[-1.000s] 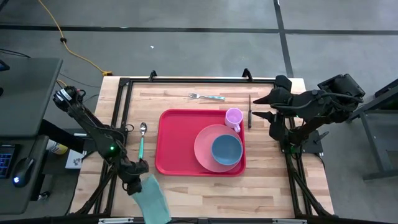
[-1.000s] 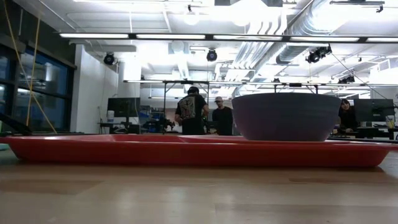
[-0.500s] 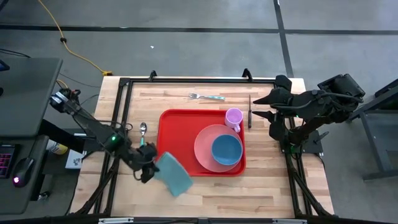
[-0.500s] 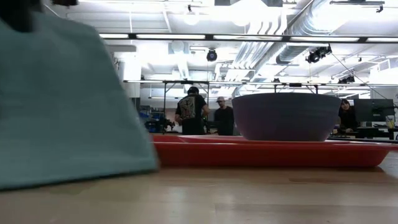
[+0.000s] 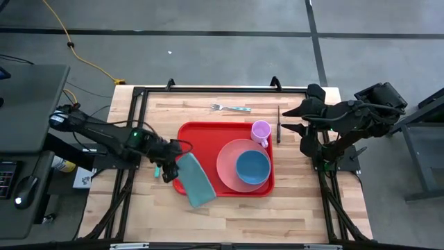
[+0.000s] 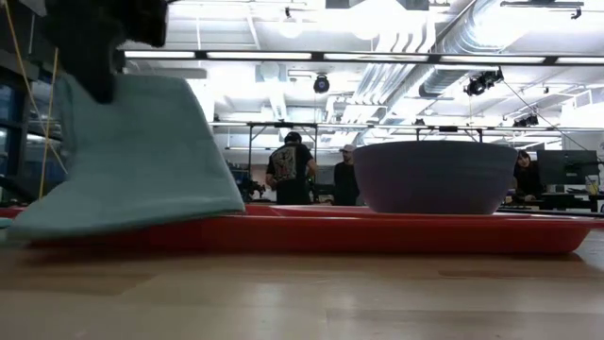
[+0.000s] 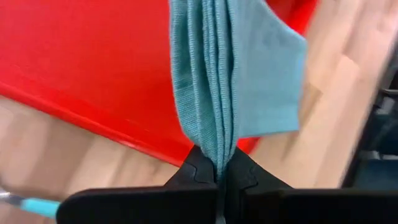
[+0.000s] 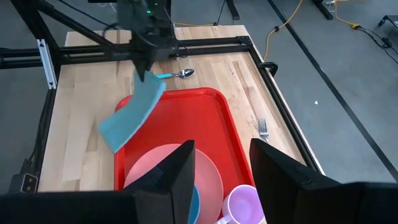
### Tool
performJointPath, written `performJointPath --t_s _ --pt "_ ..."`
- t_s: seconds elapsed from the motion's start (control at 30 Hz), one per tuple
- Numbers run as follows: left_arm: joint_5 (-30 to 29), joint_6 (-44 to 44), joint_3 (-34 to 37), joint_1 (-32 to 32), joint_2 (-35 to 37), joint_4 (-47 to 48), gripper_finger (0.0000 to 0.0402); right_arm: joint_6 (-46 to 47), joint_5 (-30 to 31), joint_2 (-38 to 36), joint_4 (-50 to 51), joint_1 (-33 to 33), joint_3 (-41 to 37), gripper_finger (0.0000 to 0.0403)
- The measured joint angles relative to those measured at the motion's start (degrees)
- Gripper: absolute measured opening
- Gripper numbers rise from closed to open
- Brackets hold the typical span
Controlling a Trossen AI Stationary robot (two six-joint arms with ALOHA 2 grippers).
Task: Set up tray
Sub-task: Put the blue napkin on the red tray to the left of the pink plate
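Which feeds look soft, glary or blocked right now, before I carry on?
Left wrist view: the wood around the red tray is smeared, while the teal cloth in the left gripper is crisp. Low view: the cloth fills the left side, and ceiling lights glare. Right wrist view: the right gripper, its fingers apart, covers part of the pink plate. High view: evenly lit, sharp.

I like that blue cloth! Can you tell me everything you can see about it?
The teal cloth is soft knit fabric, folded into several layers. The left claw is shut on one end, so it hangs slanted over the red tray's left edge. Its free end reaches out over the wooden table.
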State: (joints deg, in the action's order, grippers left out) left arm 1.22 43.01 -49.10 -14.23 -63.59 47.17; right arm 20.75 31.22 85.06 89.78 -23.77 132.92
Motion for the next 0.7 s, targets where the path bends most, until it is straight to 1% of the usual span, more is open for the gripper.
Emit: performJointPath --t_s 0.23,0.47,0.6,0.7 --pt "0.36 -6.48 0.0 7.04 0.0 3.15 0.0027 0.0 0.02 0.0 -0.01 0.0 0.01 0.0133" --pt "3.3 -12.15 0.02 11.43 -0.09 5.0 0.0027 -0.02 0.04 0.0 0.0 0.0 0.02 0.0133" --pt "5.29 -16.55 0.07 13.35 -2.7 5.95 0.0027 -0.09 0.09 0.0 0.0 0.01 0.0 0.0133" --pt "8.29 -21.0 0.04 15.0 -6.58 5.69 0.0027 -0.19 0.13 0.0 -0.02 0.0 0.02 0.0133"
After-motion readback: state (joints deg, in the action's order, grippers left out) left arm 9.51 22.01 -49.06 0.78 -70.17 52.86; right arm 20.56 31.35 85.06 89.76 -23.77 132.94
